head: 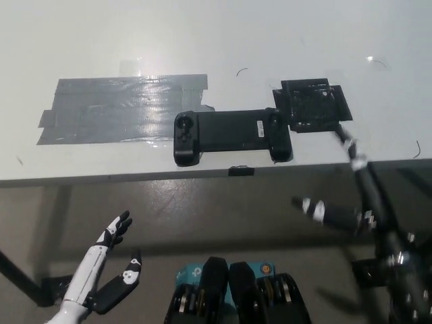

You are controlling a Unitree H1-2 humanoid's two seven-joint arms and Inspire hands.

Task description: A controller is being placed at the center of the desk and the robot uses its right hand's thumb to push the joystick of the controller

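The black right hand (337,214) is up off the lower right, arm rising from the bottom corner, blurred in this shot; one finger reaches up and away toward the worktop edge, its tip near the black mesh-like block (312,105), and another juts sideways toward the robot's left below the edge. The fingers look spread apart and they hold nothing, though the blur hides the fine detail. Down at the lower left the white left hand (108,270) rests below the worktop, palm turned inward, fingers loosely apart and empty. The white worktop (202,40) carries no container at all; what lies on it is flat. The controller (233,135), black and stretched wide, sits close to the worktop's near edge, above and to the left of the right hand, not touched by it. Its left grip, with a joystick (183,127) and a pad below that, is the end farther from the right hand; the right grip with its own stick is the nearer end, just beside the black block, which the upward finger nearly reaches. Beyond the controller's far end, well apart from the right hand, a broad patch of grey tape (121,108) is stuck to the surface, its corner touching the controller's top left.
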